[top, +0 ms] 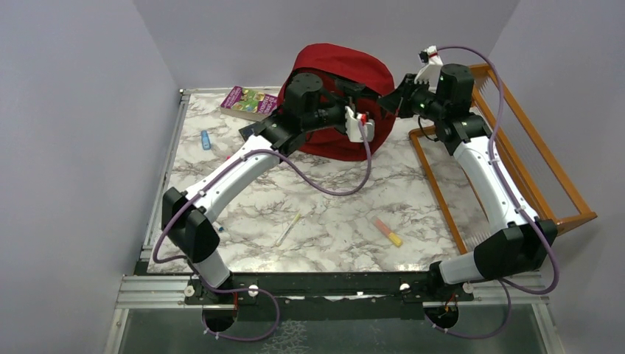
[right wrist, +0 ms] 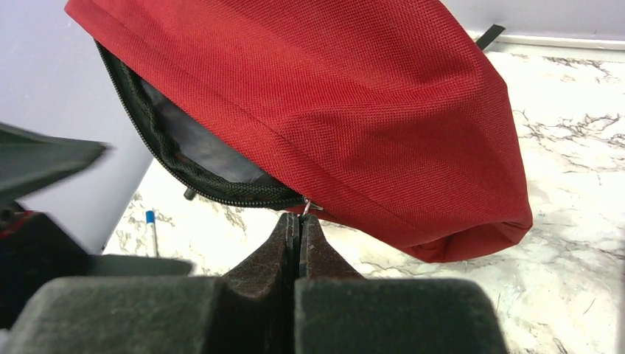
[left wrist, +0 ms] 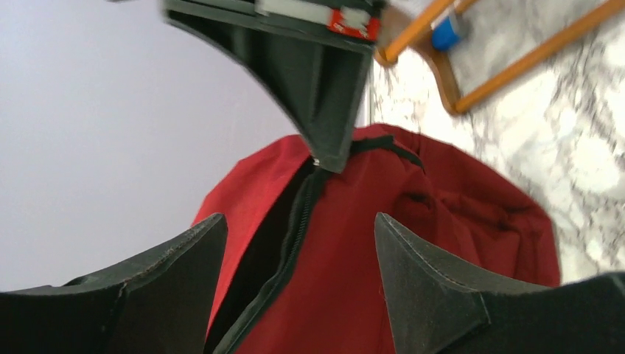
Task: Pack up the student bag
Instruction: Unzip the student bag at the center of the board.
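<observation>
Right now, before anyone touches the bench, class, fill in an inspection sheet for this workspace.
Surface: marble-patterned table, flat.
Job's things: red backpack at the far edge, zip partly open; book left of it.
Clutter: small blue item, pale stick and orange-yellow marker lying loose.
Grippers: left gripper open by the backpack's opening; right gripper shut on the zipper pull.
Cables: purple cable loops onto the table from the left arm; second cable runs along the right arm.
Surroundings: wooden rack at right; plain walls.
</observation>
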Robot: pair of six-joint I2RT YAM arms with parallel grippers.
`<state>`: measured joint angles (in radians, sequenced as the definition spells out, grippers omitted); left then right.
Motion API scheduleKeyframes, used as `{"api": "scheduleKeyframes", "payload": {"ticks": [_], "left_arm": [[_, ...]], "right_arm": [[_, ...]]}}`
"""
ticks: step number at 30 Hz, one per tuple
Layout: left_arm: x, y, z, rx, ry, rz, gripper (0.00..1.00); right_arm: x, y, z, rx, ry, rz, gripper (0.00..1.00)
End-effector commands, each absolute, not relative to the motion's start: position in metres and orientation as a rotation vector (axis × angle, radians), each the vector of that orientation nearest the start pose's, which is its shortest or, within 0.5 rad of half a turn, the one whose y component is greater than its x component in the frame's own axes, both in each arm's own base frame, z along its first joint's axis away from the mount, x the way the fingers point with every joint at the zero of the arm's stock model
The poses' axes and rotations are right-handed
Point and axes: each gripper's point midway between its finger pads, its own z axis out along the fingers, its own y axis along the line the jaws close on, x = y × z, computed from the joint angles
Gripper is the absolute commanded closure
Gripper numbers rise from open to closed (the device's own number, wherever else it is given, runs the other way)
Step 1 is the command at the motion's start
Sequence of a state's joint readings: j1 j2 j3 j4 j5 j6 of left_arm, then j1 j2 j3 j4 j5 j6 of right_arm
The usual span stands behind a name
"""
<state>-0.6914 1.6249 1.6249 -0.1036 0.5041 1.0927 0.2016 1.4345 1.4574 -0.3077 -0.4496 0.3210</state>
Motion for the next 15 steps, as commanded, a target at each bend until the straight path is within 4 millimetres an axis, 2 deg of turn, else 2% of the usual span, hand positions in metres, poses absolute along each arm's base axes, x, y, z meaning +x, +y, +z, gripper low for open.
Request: {"api": "scheduleKeyframes", "payload": {"ticks": [1,11,15], "left_arm": [[0.387,-0.381,0.365,1.655,0.711,0.138,0.27],[0.405,-0.402,0.376,1.648,0.67,0.226,0.29],[0.409,-0.403,0.378,1.634,0.673,0.241,0.39]], "right_arm": [[0.394,0.176,0.361,-0.252,1.814,0.81,1.0],[0.388,0.175,0.356,-0.256,1.825,0.809,1.0],[0.386,0.174,0.353,-0.255,1.834,0.806,1.0]]}}
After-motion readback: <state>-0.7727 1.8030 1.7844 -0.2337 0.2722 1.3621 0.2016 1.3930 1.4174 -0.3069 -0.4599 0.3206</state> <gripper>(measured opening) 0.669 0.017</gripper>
